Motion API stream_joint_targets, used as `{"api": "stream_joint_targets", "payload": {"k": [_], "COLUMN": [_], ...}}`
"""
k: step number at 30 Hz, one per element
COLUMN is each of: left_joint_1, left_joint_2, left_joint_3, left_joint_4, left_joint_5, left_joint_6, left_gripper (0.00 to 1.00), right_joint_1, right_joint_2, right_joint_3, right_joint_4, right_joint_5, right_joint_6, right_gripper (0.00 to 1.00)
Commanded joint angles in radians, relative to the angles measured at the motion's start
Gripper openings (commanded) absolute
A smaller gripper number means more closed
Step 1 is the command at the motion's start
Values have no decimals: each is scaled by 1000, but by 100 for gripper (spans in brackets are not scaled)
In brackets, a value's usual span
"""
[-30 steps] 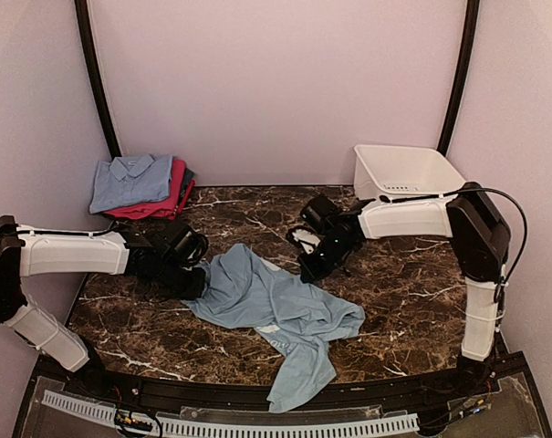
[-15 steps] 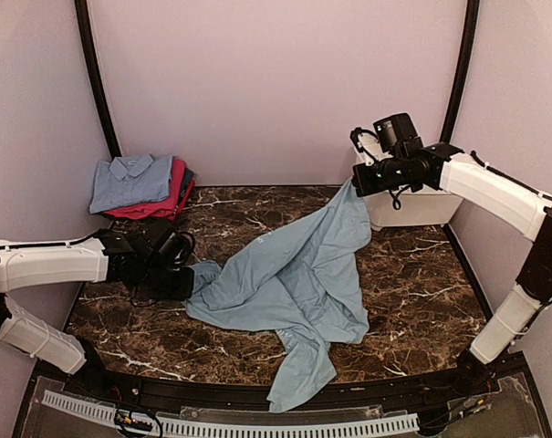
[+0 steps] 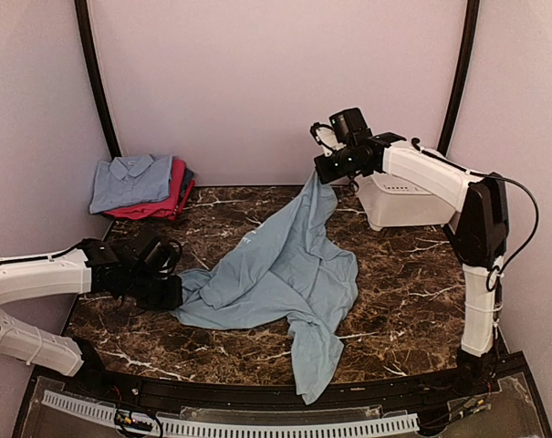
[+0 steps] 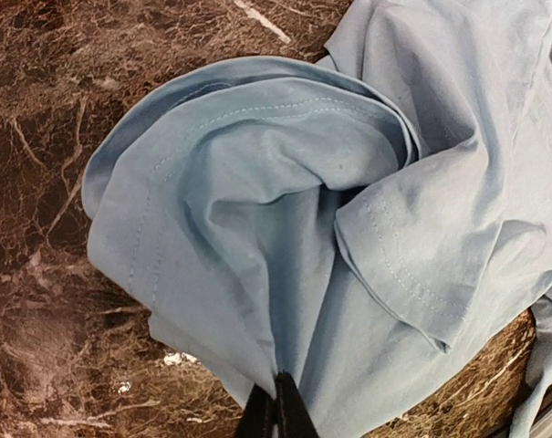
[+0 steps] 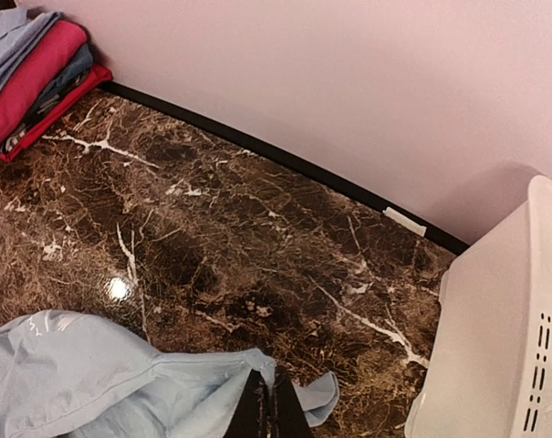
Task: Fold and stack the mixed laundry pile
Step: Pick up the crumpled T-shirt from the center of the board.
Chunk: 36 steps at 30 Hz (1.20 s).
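**Limp blue shirt strung between two pinches**

The shirt (image 3: 276,274) lies mid-table, one end lifted. The right gripper (image 3: 327,173) is up near the back wall, its jaws closed on a pinch of cloth, and the fabric hangs from it in a long slack drape down to the table (image 3: 412,274). The left gripper (image 3: 172,292) sits low at the left, jaws closed tight on a bunched fold (the left wrist view shows the double seam lying away from the fingertips). One loose end trails over the near edge of the table. The finished stack (image 3: 139,187) sits at the back left, a blue collared piece on top of pink and dark ones. The tub (image 3: 403,196) stands at the back right, just beside the raised gripper.

By the look of it this is thin, light cotton: no stiffness at all, so it folds wherever it is not held and sags between the two grips. It should not slip from shut jaws, but a pinch of a single layer may stretch or let go under a hard pull. Hems, sleeve ends and shoulder seams look like the best places to hold, being thicker and straighter. The trailing end may drag or catch on the table edge when the shirt is spread.
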Motion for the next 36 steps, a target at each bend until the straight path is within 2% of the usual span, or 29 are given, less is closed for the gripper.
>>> {"api": "stream_joint_targets", "payload": {"k": [1, 2, 3, 5, 7, 9, 12, 14, 17, 22, 25, 33, 36], "left_joint_1": [8, 8, 8, 8, 8, 8, 2, -20, -48, -101, -112, -141, -142], "left_joint_2": [-17, -30, -41, -79, -85, -44, 62, 110, 186, 277, 326, 424, 441], "left_joint_3": [-8, -5, -2, 2, 21, 46, 71, 83, 113, 151, 154, 192, 200], "left_joint_4": [-72, -70, -62, -22, 19, 71, 138, 187, 213, 190, 177, 146, 119], "left_joint_5": [14, 15, 16, 8, 23, 67, 190, 215, 229, 214, 197, 122, 76], "left_joint_6": [0, 15, 21, 45, 80, 129, 169, 198, 236, 273, 274, 286, 276], "left_gripper": [19, 30, 35, 51, 59, 61, 55, 48, 35, 25, 25, 34, 33], "right_joint_1": [32, 36, 38, 40, 40, 41, 41, 41, 41, 41, 41, 41, 40], "right_joint_2": [1, 2, -2, -25, -57, -85, -106, -110, -121, -131, -132, -140, -146], "right_joint_3": [-1, -6, -17, -56, -94, -124, -140, -141, -147, -158, -161, -169, -178], "right_joint_4": [17, 9, 7, 15, 26, 35, 31, 22, 18, 16, 14, 11, 10], "right_joint_5": [-20, -21, -21, -35, -58, -79, -100, -103, -106, -112, -112, -113, -112], "right_joint_6": [-33, -34, -33, -24, -9, 4, 5, 5, 5, 28, 29, 26, 26], "right_gripper": [0, 0, 0, 0, 0, 0, 0, 0, 0, 0, 0, 0, 0]}}
